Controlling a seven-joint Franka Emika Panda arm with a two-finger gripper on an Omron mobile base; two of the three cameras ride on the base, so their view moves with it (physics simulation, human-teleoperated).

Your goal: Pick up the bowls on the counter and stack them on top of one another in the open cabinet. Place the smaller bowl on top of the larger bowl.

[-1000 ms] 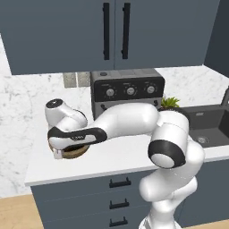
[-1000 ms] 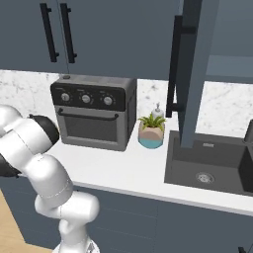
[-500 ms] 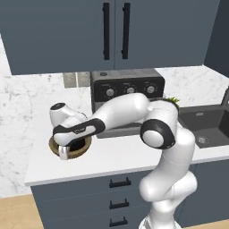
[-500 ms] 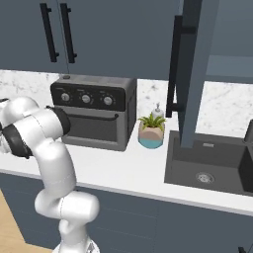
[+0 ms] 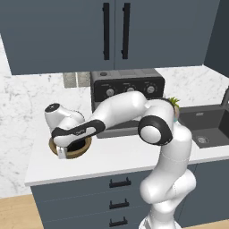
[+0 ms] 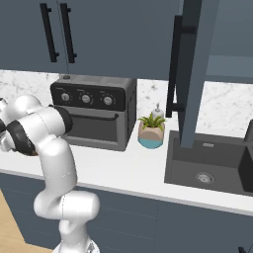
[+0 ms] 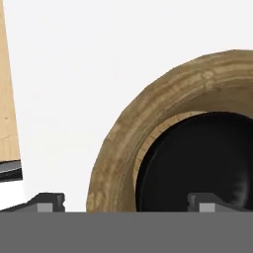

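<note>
While hand (image 7: 126, 201) hangs wide open astride wooden bowl (image 7: 163, 113) rim, black bowl (image 7: 202, 163) sits nested inside it, both on worktop (image 5: 112, 156). Wood: stiff, thick rim, good pinch. Black: glossy, likely slippery; could shift if lifted together.

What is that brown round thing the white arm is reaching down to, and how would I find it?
Start at the black toaster oven on the white counter and look to its left, near the counter's front edge. There sits a wide wooden bowl with a thick, grained rim, under the open gripper. A glossy black bowl inside it sets it apart.
</note>
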